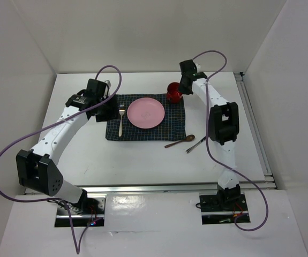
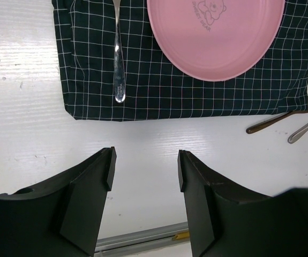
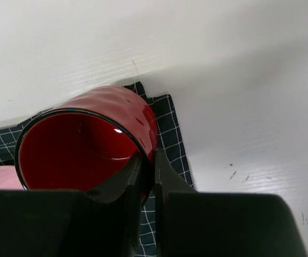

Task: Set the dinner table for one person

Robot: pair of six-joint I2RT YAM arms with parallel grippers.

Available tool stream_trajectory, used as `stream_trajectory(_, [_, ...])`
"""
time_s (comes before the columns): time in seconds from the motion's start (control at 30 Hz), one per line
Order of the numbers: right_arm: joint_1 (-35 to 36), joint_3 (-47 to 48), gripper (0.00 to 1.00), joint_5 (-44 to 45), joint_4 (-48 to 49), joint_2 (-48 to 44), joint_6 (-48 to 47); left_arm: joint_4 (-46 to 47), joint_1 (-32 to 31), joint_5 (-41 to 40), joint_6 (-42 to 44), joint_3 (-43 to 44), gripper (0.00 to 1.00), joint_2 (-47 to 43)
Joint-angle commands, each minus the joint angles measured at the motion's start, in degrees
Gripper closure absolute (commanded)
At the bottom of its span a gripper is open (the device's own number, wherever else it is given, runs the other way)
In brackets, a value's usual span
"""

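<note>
The dinner table [image 1: 143, 160] is a wide white top. On it lies a dark checked mat [image 1: 172, 126] with a pink plate [image 1: 145, 113] in the middle and a fork [image 1: 121, 122] to the plate's left. A red cup [image 3: 89, 144] stands at the mat's far right corner. My right gripper [image 3: 155, 155] is shut on its rim, one finger inside and one outside the wall. My left gripper [image 2: 145, 160] hangs open and empty over bare table, just off the mat's left edge, with the fork's handle [image 2: 119, 75] ahead of it.
A brown spoon [image 1: 179, 141] and a thin metal utensil [image 1: 195, 143] lie on the table off the mat's near right corner. White walls close in the table on three sides. A metal rail [image 1: 170, 187] runs along the near edge.
</note>
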Motion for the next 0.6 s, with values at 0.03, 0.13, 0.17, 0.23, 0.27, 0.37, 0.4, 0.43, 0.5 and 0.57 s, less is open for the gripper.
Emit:
stream_trajectory(0.03, [0.47,4.24,0.97,-0.07,1.14,-0.14,0.51,0.31,-0.18,0.76,-0.54,-0.5,0.34,-2.03])
stream_trajectory(0.13, [0.47,5.11,0.72,-1.3,1.14,0.49,0.51,0.31,-0.18,0.24,-0.54,0.03,0.34,-2.03])
stream_trajectory(0.17, [0.47,5.73,0.67,-1.3,1.14,0.49,0.51,-0.21,-0.18,0.24,-0.54,0.03,0.34,-2.03])
stream_trajectory(0.23, [0.47,6.25,0.4,-1.92,0.61,0.49,0.51,-0.22,-0.18,0.24,-0.54,0.03,0.34,-2.03])
stream_trajectory(0.27, [0.47,6.96,0.31,-1.92,0.61,0.49,0.51,-0.22,-0.18,0.24,-0.54,0.55,0.34,-2.03])
stream_trajectory(0.37, [0.47,8.02,0.2,-1.92,-1.32,-1.53,0.51,-0.22,-0.18,-0.29,-0.54,1.08,0.34,-2.03])
stream_trajectory(0.4, [0.47,8.02,0.2,-1.92,-1.32,-2.58,0.51,-0.74,-0.18,-0.29,-0.54,1.09,0.34,-2.03])
stream_trajectory(0.43, [0.99,8.02,0.19,-1.13,-1.32,-3.98,0.51,-0.75,-0.18,-0.29,-0.54,1.09,0.34,-1.5])
stream_trajectory(0.5, [0.99,3.05,0.19,0.1,-0.8,-9.95,0.51,-0.75,-0.18,-0.29,-0.54,1.61,0.34,-1.5])
stream_trajectory(0.57, [0.99,-3.2,0.19,0.72,2.69,-18.79,0.51,-0.75,-0.18,-0.82,0.08,1.61,0.32,-1.5])
